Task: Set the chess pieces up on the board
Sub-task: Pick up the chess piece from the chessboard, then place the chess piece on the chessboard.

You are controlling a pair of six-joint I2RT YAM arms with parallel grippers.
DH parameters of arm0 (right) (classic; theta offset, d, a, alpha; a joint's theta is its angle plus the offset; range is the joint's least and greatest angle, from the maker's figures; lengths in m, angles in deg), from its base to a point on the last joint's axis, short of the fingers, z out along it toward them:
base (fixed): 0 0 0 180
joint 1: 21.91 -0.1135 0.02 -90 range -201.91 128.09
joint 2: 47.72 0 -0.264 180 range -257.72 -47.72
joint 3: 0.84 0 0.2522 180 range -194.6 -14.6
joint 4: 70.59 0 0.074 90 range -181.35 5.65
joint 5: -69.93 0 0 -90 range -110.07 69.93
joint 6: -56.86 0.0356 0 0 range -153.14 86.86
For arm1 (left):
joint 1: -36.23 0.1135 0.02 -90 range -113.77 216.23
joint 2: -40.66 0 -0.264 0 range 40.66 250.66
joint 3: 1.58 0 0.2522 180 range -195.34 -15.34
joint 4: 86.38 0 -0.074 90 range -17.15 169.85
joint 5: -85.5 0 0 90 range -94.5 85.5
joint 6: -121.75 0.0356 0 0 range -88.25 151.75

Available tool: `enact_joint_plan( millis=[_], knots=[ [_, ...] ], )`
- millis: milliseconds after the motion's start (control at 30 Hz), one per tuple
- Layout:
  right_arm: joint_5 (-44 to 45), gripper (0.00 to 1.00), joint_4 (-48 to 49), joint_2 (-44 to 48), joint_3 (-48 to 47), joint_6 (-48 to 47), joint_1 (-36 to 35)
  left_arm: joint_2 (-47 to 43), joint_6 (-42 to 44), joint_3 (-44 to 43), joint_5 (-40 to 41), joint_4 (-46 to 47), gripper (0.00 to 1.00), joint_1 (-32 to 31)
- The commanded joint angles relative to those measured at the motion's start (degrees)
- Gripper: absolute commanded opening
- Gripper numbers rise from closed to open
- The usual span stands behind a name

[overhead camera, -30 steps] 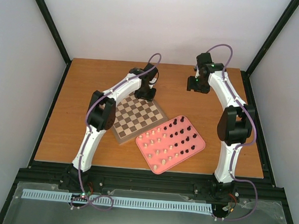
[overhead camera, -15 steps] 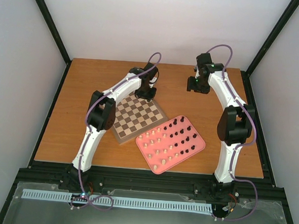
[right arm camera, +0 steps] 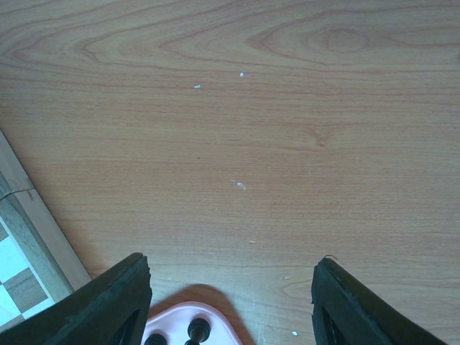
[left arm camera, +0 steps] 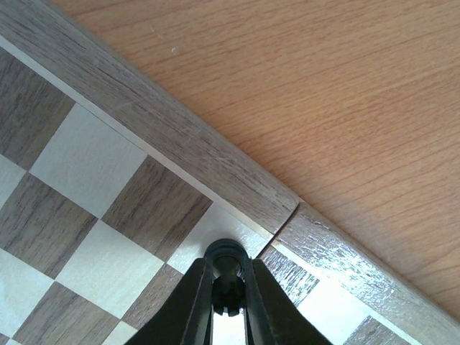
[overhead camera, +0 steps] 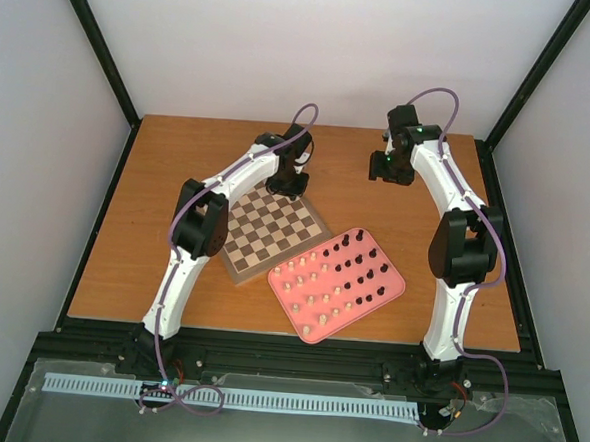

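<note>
The chessboard (overhead camera: 264,234) lies left of centre with no piece standing free on it. My left gripper (overhead camera: 288,185) is low over the middle of its far right edge, shut on a dark chess piece (left arm camera: 228,291). The piece sits on a cream edge square beside the board's border (left arm camera: 165,136). My right gripper (overhead camera: 385,167) hovers open and empty above bare table behind the tray; its fingers (right arm camera: 129,287) are wide apart. The other dark pieces (overhead camera: 358,260) and cream pieces (overhead camera: 306,282) stand in the pink tray (overhead camera: 395,283).
The pink tray's far corner (right arm camera: 215,316) with two dark pieces (right arm camera: 197,329) shows under my right gripper, and the board's edge (right arm camera: 32,219) at its left. Black frame rails and white walls bound the wooden table (overhead camera: 178,174).
</note>
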Motion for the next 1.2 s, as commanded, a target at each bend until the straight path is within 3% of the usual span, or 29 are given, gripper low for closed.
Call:
enact_joint_plan(
  millis=[0,400,733,1167],
  knots=[
    [0.94,0.62,-0.15,0.04,0.64,-0.16,0.54,1.13,0.00,-2.61,-0.78,-0.11,0.12,0.27],
    [1.03,0.62,-0.18,-0.15,0.26,-0.34,0.62,2.03,1.29,-7.21,3.23,-1.99,0.11,0.81],
    [1.33,0.61,-0.74,-0.11,-0.17,-0.59,0.89,4.07,0.76,-10.16,5.63,-2.13,0.11,5.76],
    [2.38,0.61,-1.71,-0.30,-0.24,-0.57,0.94,7.61,0.16,-14.76,2.19,0.83,0.11,7.39]
  ],
)
